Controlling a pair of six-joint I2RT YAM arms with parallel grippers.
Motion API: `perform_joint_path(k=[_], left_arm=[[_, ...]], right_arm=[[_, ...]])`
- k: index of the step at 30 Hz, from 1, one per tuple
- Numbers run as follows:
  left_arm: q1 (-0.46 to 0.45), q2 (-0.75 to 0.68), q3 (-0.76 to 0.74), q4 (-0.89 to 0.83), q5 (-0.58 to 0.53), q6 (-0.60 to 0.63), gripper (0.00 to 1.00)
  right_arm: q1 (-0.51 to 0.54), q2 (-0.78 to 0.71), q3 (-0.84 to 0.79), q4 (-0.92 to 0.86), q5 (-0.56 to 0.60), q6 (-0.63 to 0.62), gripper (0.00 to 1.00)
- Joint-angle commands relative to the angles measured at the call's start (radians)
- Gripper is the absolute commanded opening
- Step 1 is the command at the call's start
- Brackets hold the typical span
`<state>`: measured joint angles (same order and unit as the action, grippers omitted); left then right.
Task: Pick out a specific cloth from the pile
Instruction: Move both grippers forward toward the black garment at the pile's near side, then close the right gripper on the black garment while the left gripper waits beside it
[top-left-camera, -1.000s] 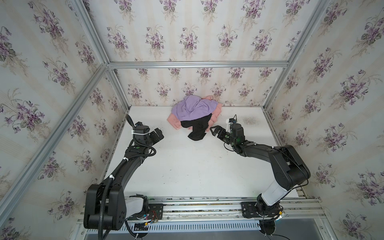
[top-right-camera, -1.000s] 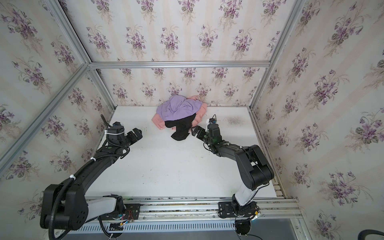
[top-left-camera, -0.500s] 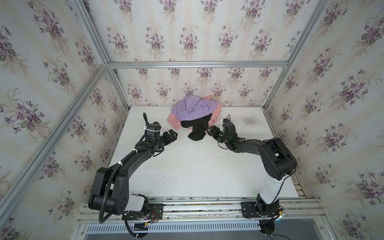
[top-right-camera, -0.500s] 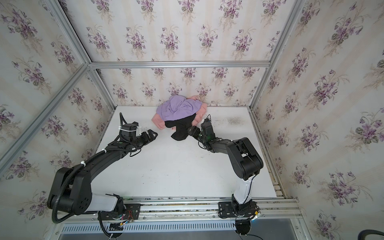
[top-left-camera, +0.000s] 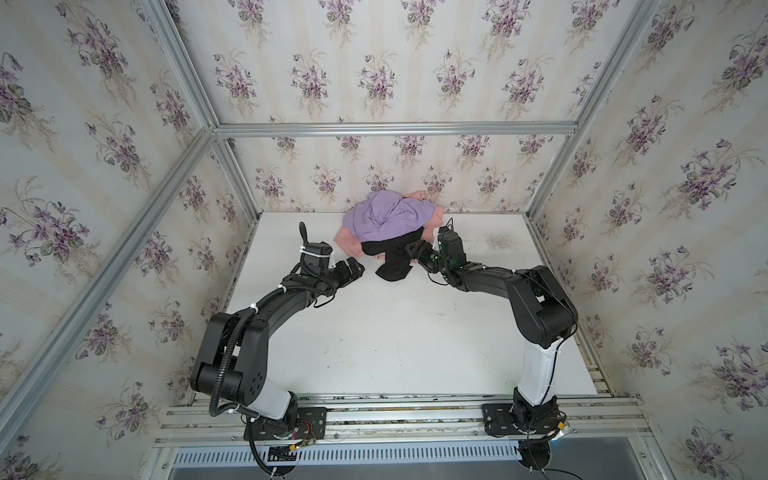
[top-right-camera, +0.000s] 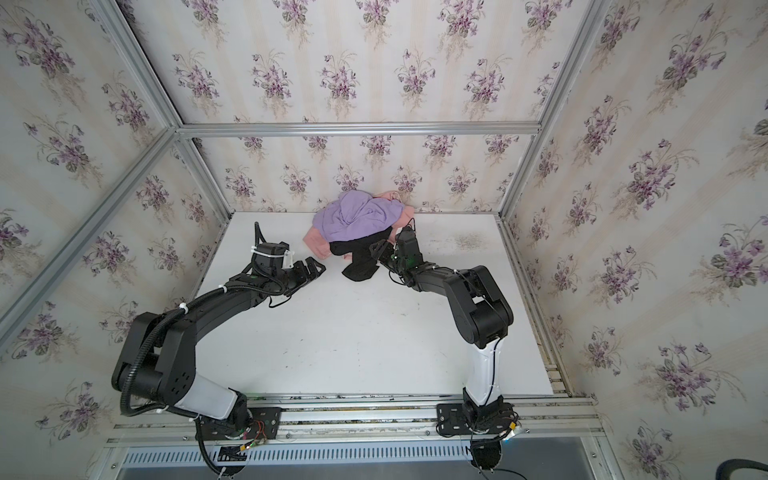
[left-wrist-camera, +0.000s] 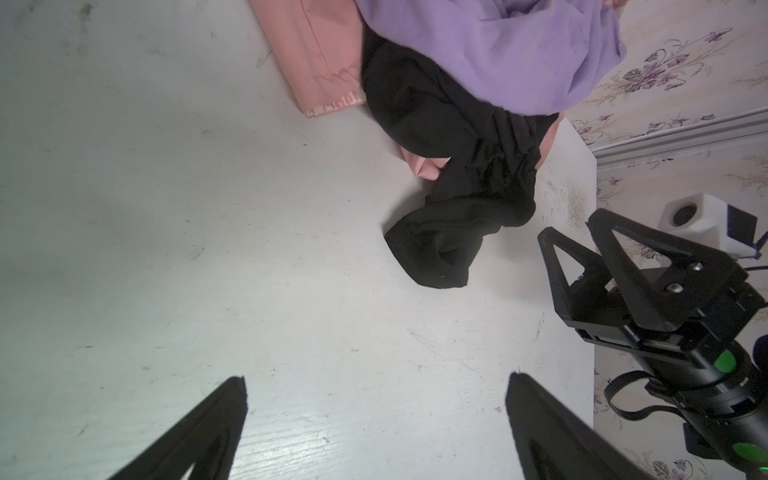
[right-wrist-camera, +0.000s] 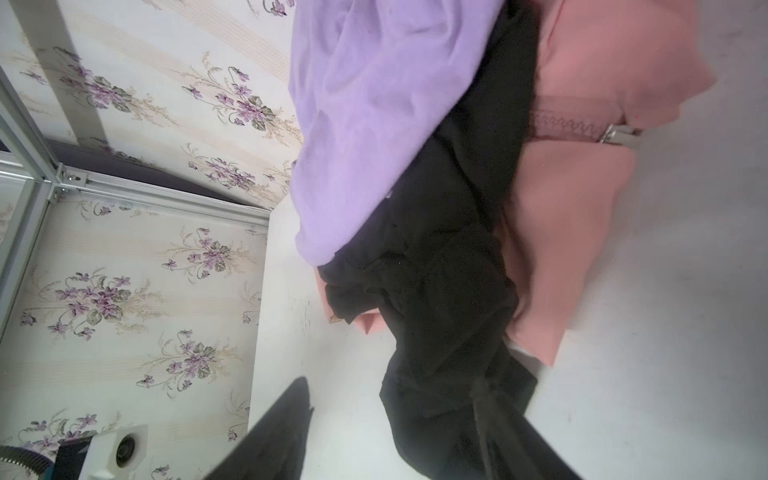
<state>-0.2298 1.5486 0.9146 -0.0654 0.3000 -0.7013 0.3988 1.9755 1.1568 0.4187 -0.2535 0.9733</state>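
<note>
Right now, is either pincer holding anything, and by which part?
Nothing is held. The left pincer is open over the bare table. The right pincer has its jaws apart at the loose end of the black cloth, not closed on it.

I've got wide bare counter (top-left-camera: 395, 340) between the two arms, nothing lying on it. The pile (top-left-camera: 390, 228) sits right up by the back wall (top-left-camera: 374, 166), so I see no gap behind it. The right arm (top-left-camera: 482, 276) crowds the pile's right side, jaws just beside the black cloth (top-left-camera: 392, 268). Purple cloth (top-left-camera: 382, 214) covers the black one's top. From the left arm (top-left-camera: 286, 301) it's bare counter up to the black cloth's loose end.
</note>
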Motion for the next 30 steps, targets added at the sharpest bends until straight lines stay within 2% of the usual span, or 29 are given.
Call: perform_joint_path(k=[1, 7, 10, 15, 21, 30], left_arm=[[-0.002, 0.007, 0.010, 0.010, 0.016, -0.010, 1.00], [-0.002, 0.007, 0.009, 0.009, 0.010, -0.004, 1.00], [-0.002, 0.010, 0.007, 0.009, 0.007, -0.006, 1.00], [-0.002, 0.017, 0.009, 0.009, 0.006, -0.012, 1.00], [-0.006, 0.024, 0.014, 0.009, 0.005, -0.018, 1.00], [-0.011, 0.018, 0.010, 0.009, 0.000, -0.020, 1.00]], right_arm=[[0.002, 0.019, 0.012, 0.033, 0.003, 0.053, 0.63], [-0.003, 0.066, 0.012, 0.096, 0.003, 0.125, 0.61], [-0.008, 0.099, 0.009, 0.166, -0.016, 0.200, 0.54], [-0.013, 0.155, -0.037, 0.382, -0.009, 0.390, 0.45], [-0.015, 0.187, -0.028, 0.439, 0.000, 0.467, 0.39], [-0.016, 0.212, -0.016, 0.474, -0.003, 0.506, 0.14]])
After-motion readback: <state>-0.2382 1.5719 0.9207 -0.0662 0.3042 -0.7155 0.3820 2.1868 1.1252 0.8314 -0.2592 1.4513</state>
